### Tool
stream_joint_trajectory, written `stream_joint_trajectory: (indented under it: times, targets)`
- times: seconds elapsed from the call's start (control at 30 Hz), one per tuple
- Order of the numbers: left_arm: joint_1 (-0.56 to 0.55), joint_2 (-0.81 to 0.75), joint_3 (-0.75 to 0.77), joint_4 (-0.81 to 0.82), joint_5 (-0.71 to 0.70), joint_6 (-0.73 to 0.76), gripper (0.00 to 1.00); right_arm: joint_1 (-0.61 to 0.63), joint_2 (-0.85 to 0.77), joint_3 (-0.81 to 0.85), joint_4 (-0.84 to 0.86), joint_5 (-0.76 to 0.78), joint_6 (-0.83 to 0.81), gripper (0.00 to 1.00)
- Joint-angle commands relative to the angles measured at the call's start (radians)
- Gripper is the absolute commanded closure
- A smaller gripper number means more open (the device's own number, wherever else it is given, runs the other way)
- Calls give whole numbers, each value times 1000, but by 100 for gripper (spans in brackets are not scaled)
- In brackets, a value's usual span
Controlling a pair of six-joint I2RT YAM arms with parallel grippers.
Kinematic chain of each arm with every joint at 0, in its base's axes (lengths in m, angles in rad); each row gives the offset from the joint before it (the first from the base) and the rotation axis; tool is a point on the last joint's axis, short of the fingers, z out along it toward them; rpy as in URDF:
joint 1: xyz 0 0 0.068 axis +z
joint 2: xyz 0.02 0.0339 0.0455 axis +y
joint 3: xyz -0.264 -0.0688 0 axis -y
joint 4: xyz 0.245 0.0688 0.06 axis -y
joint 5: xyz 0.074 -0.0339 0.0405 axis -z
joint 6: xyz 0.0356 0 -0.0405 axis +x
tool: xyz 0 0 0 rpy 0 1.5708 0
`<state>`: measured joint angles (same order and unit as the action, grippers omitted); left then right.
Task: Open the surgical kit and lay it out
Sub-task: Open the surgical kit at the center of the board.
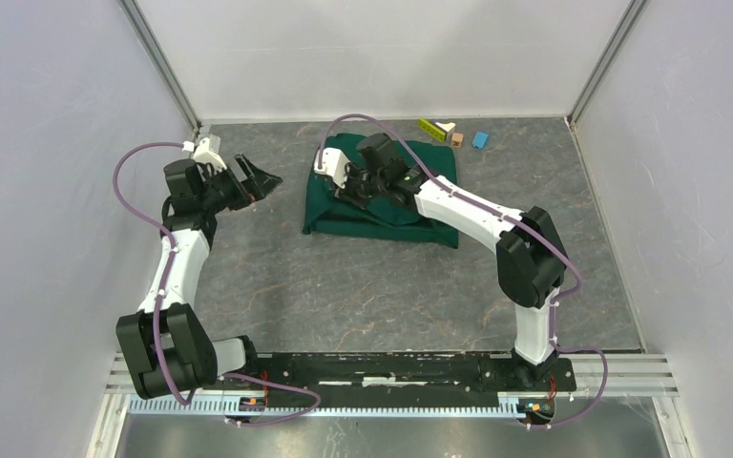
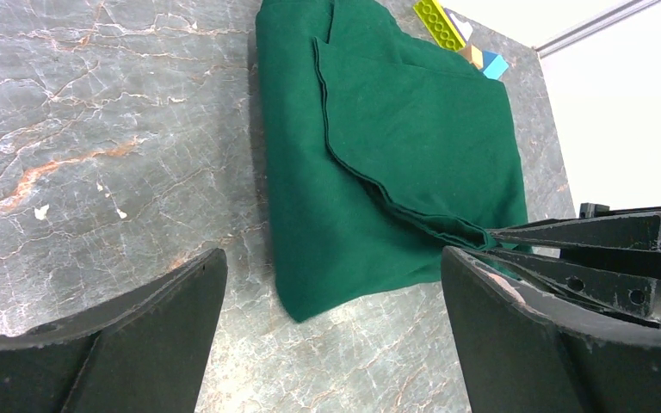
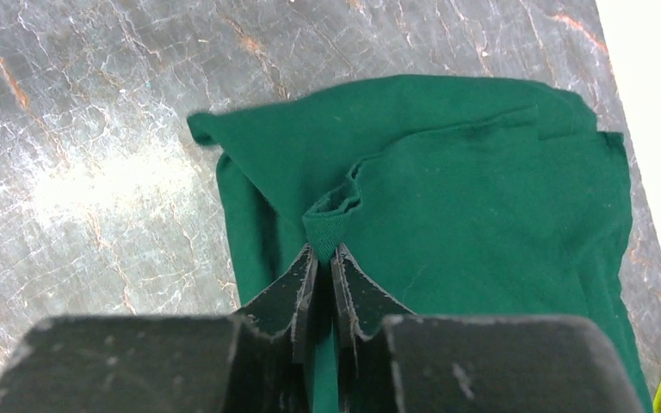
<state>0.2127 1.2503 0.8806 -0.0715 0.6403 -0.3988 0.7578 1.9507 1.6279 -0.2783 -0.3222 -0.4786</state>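
Observation:
The surgical kit is a folded dark green cloth wrap (image 1: 382, 212) lying at the back middle of the table. It also shows in the left wrist view (image 2: 396, 146) and in the right wrist view (image 3: 482, 224). The mesh tray and steel tools are hidden inside. My right gripper (image 1: 355, 184) is over the wrap's left part, shut on a pinched fold of the cloth's top flap (image 3: 325, 251). My left gripper (image 1: 265, 178) is open and empty, above the bare table just left of the wrap, its wide-spread fingers (image 2: 138, 335) pointing toward it.
Small blocks stand behind the wrap near the back wall: a yellow-green one (image 1: 430, 129), a brown one (image 1: 457, 138) and a blue one (image 1: 480, 140). White walls close in the left, back and right sides of the grey marble table (image 1: 344, 286).

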Motion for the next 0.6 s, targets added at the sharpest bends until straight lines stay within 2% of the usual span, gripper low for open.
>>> stream_joint_trajectory:
  times: [0.0, 0.17, 0.37, 0.43, 0.57]
  targets:
    - [5, 5, 14, 44, 37, -26, 0, -18, -33, -21, 17, -24, 28, 84]
    - [5, 7, 15, 44, 39, -24, 0, -25, 14, -2, 14, -52, 52, 85]
    - [5, 16, 15, 43, 44, -21, 0, -30, 36, 12, 13, -49, 60, 94]
    - [5, 21, 18, 42, 51, -20, 0, -38, 29, 9, 14, -26, 72, 99]
    - [4, 35, 31, 43, 83, -1, 0, -93, -69, -59, 33, 33, 100, 100]
